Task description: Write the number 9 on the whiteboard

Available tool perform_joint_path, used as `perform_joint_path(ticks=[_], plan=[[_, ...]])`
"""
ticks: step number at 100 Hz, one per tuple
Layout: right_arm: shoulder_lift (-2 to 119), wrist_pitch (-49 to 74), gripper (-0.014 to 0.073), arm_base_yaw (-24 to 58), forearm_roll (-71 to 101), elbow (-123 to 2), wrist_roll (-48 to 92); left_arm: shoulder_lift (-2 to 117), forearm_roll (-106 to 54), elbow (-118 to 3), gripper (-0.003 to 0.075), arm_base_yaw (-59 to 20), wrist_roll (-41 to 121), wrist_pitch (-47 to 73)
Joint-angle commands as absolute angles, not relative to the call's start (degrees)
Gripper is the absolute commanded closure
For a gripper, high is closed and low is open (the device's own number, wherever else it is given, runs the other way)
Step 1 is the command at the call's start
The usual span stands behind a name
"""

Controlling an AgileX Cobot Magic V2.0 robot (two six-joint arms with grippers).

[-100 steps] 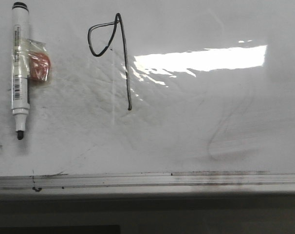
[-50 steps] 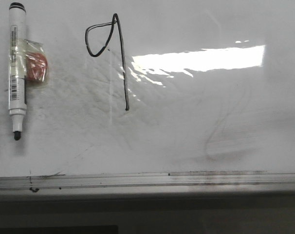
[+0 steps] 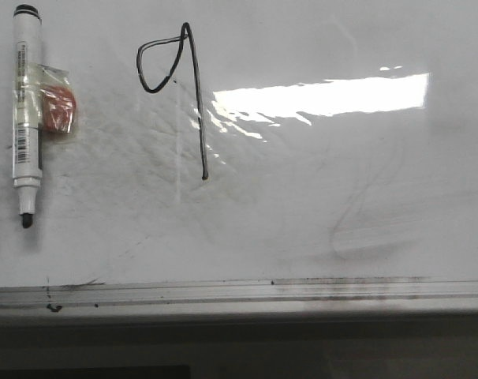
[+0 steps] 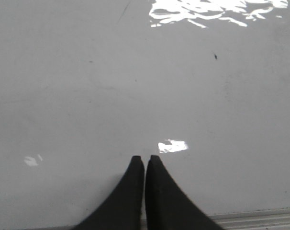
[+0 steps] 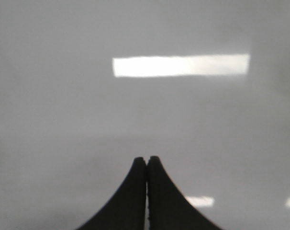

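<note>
Number 9 [image 3: 180, 87] done on whiteboard [image 3: 318, 205]; out of sight of both grippers. Left gripper [image 4: 144, 160] and right gripper [image 5: 146, 160] pinched together, holding nothing.

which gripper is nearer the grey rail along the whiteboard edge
Left. The left gripper hovers shut right by the rail; the right gripper, also shut, sees only bare whiteboard, no rail in its view.
</note>
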State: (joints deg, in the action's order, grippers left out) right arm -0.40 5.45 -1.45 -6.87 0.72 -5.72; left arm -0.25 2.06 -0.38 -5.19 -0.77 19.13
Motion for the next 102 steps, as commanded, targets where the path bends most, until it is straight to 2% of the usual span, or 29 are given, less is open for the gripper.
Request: perform_joint_path(ticks=[1,34,102], plan=[[-1.8,6.8,0.0657,-5.4,-6.7,1.3,-6.5,-1.8,2.0,1.9,0.0741,-5.1,-1.0,16.6],[-1.8,17.5,0.0657,-5.9,-6.3,1.3,-4.6,-1.8,2.0,1.9,0.0741,-5.1,-1.0,16.5],[-1.8,17.4,0.0657,-5.9,-6.3,1.3,-3.4,-1.8,2.0,1.9,0.0741,-5.1,-1.0,16.3]])
